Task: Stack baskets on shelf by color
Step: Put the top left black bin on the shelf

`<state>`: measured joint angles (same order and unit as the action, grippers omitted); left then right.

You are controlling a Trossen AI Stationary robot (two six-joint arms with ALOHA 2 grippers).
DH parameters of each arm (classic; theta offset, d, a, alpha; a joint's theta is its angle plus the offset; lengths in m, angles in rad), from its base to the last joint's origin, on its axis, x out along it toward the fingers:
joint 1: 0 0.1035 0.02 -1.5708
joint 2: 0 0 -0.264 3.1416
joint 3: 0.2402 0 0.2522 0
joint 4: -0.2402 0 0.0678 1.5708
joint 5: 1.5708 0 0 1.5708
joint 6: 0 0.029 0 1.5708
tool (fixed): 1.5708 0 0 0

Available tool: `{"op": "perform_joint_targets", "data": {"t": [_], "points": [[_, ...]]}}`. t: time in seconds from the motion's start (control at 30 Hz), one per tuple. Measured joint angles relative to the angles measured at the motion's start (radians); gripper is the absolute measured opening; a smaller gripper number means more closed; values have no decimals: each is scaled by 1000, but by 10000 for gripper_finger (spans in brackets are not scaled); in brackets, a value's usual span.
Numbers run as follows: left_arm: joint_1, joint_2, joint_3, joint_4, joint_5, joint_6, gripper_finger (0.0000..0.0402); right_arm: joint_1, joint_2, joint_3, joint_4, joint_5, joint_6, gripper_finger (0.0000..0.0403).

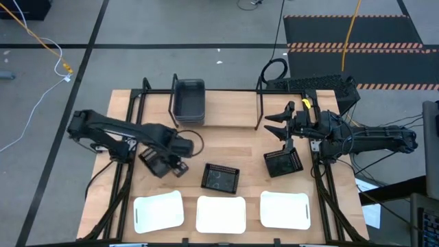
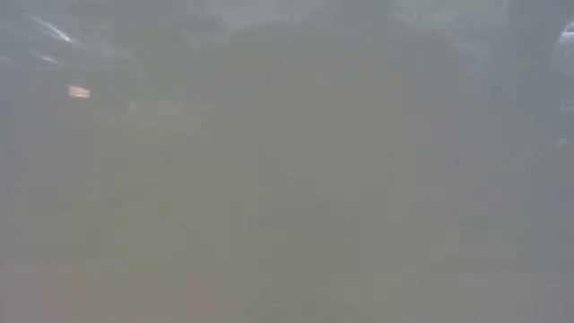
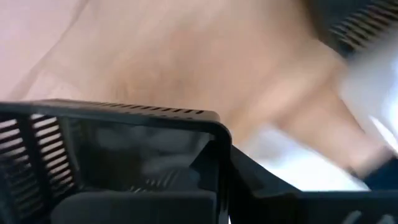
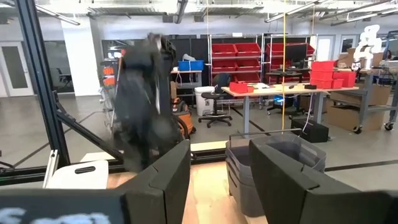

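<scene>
The left gripper (image 1: pixel 167 165) sits at the table's left with its fingers clamped on a black mesh basket (image 1: pixel 156 162). A second mesh basket (image 1: pixel 220 178) lies mid-table and a third (image 1: pixel 283 163) sits right. The right gripper (image 1: pixel 280 126) hovers just beyond that one, jaws spread, gripping nothing. Grey baskets (image 1: pixel 188 100) are stacked on the shelf (image 1: pixel 226 103) at the far side. Three white baskets (image 1: pixel 221 214) line the near edge.
</scene>
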<state>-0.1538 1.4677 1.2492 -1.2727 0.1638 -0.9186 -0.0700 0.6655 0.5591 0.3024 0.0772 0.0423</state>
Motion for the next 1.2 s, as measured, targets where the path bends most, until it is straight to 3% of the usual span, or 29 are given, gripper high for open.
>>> {"op": "perform_joint_targets", "data": {"t": [0.17, 0.27, 0.37, 0.47, 0.57, 0.67, 0.8, 0.93, 1.2], "points": [[-127, -39, 365, -219, -111, 11, 5, 0, 0, 0, 0, 0, -5, 159], [-177, -31, 584, -253, -316, 41, 5, 0, 0, 0, 0, 0, -4, 159], [-177, -7, 751, -160, -528, 257, 4, 0, 1, 0, 13, 0, -2, 159], [-160, 14, 816, -23, -662, 551, 4, 0, 0, 0, 39, 0, 12, 159], [-91, 22, 820, 131, -669, 827, 4, 0, 0, 0, 46, 0, 17, 159], [19, 59, 805, 226, -670, 981, 3, 0, 0, 0, 45, 0, 17, 159], [174, 180, 791, 267, -631, 1054, 6, 0, 0, 0, 34, 0, 17, 159], [300, 333, 788, 310, -518, 1101, 4, 0, 0, 0, 15, 0, 17, 159], [403, 596, 787, 311, -470, 1167, 7, 0, 0, 0, -2, 0, -14, 159]]}}
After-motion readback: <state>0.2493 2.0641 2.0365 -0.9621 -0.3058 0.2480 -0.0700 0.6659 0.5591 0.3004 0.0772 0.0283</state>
